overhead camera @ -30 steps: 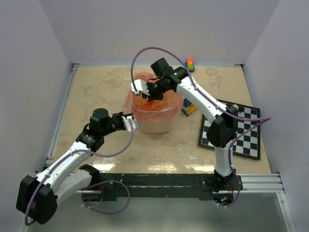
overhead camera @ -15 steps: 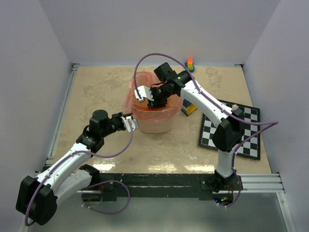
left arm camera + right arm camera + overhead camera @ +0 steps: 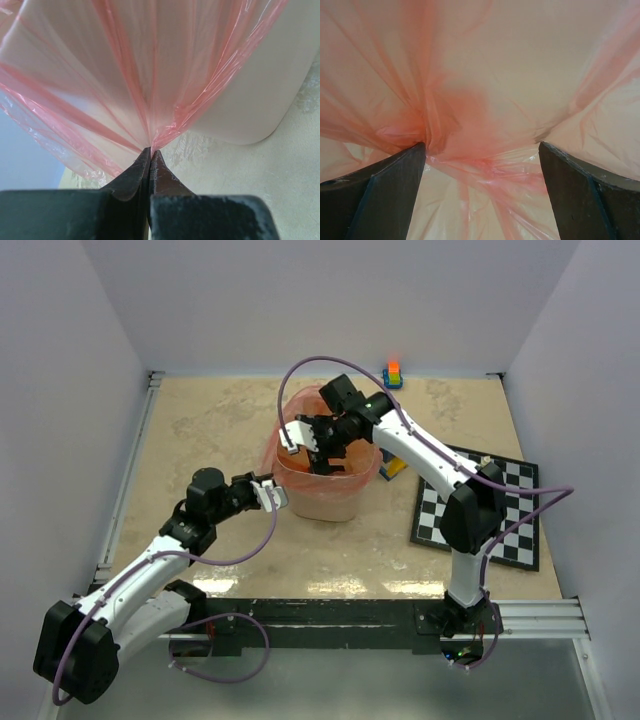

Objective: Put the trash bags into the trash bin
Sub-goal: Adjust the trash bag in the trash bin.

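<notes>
Left pincer (image 3: pixel 151 151) pinches crinkly red bag (image 3: pixel 100 75) draping smooth bin (image 3: pixel 260 100)

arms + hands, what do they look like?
Left arm and right arm: white links, black joints, each with a looping purple cable. Left hand and right hand: dark wedge-shaped fingers on white-and-black bodies.

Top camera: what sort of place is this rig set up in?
Probably a robot test cell, not a home: a tabletop boxed in by plain pale walls, a checkerboard lying flat on it, and toy blocks at the back.
</notes>
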You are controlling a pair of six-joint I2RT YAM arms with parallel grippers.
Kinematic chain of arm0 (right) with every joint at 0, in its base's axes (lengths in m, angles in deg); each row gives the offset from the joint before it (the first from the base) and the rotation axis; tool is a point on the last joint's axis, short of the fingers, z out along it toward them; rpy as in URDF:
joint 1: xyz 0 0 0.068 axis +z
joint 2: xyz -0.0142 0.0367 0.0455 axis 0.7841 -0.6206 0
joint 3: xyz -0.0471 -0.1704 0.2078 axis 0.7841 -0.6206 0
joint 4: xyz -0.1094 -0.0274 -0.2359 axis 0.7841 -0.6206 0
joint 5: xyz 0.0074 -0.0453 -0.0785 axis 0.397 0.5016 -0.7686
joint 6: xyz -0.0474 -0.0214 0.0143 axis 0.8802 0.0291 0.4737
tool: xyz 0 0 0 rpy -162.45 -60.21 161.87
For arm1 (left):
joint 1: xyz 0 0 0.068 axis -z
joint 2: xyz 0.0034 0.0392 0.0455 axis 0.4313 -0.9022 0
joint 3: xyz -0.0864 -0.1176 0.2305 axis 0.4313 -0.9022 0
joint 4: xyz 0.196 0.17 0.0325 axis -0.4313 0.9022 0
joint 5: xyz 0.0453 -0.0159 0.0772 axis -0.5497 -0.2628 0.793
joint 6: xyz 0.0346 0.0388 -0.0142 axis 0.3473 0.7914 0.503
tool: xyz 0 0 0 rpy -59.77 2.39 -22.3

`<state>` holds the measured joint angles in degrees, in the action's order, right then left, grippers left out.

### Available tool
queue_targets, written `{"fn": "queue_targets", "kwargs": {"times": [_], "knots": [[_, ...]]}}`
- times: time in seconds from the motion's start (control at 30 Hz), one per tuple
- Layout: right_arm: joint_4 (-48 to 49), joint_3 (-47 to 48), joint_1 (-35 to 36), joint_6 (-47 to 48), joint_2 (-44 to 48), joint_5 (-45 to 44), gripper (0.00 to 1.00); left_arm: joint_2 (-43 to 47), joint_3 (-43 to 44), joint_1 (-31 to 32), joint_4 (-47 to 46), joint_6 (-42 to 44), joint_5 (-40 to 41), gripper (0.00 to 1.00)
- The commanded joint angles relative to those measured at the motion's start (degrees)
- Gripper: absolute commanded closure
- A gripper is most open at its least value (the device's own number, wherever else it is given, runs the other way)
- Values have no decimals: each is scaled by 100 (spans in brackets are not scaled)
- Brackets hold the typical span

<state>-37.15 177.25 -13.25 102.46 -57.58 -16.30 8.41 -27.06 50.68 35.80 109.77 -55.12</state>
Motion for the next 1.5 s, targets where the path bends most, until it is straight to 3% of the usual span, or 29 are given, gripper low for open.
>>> {"fn": "queue_targets", "kwargs": {"times": [0.0, 0.27, 0.43, 0.53, 0.6, 0.7, 1.03, 1.17, 1.47], "knots": [[-153, 284, 11, 19, 42, 96, 2, 30, 79, -34, -17, -142, 56, 100], [-848, 1426, -104, 63, 507, 123, 4, 294, 352, -43, 98, -352, 135, 100], [-350, 1647, -673, -119, 921, 605, 5, 215, 440, -43, 238, -203, 205, 100], [389, 2111, -1209, -1077, 597, 1052, 11, 180, 396, -43, 300, -142, 232, 100], [391, 2821, -1421, -1421, 115, 1361, 16, 171, 404, -43, 326, -150, 214, 100], [154, 3492, -1449, -1317, -475, 1581, 16, 110, 457, -43, 361, -150, 223, 100], [-23, 3423, -1440, -710, -626, 2021, 18, -13, 659, -43, 449, 8, 311, 100], [162, 3019, -1440, -701, -547, 2003, 27, -92, 668, -43, 388, 25, 346, 100], [293, 3212, -1440, -876, -986, 2126, 52, -216, 739, -43, 397, 61, 355, 100]]}}
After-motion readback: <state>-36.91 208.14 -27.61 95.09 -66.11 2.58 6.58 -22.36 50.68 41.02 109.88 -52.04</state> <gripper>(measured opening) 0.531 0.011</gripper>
